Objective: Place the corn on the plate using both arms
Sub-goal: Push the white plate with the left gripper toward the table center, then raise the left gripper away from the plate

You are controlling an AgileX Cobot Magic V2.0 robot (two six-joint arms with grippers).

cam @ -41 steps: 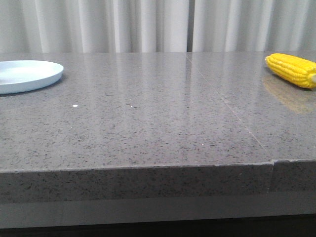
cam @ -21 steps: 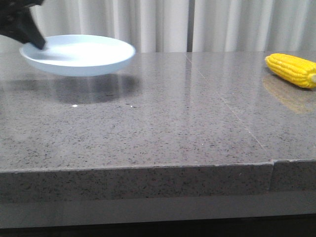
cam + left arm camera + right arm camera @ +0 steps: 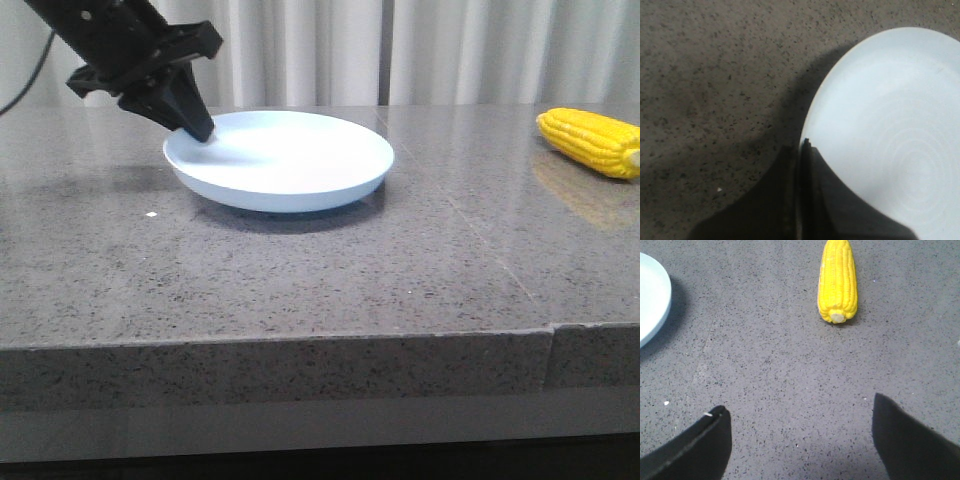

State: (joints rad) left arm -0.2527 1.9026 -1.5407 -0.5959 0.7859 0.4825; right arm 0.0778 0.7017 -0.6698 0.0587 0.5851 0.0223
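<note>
Corn, a bright yellow kernelled cob (image 3: 838,280), lies on the speckled grey stone table (image 3: 330,270), well ahead of the wide-spread right claw (image 3: 800,440). Left claw (image 3: 801,150) pinches the round pale blue plate's (image 3: 290,160) rim.

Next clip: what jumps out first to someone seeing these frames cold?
The pale plate near the table's middle, its left rim pinched by the left tool, fingers shut on the edge. Then the bright yellow corn, lying untouched at the far right of the grey table. The right tool hangs open above the table, the corn ahead of it.
</note>
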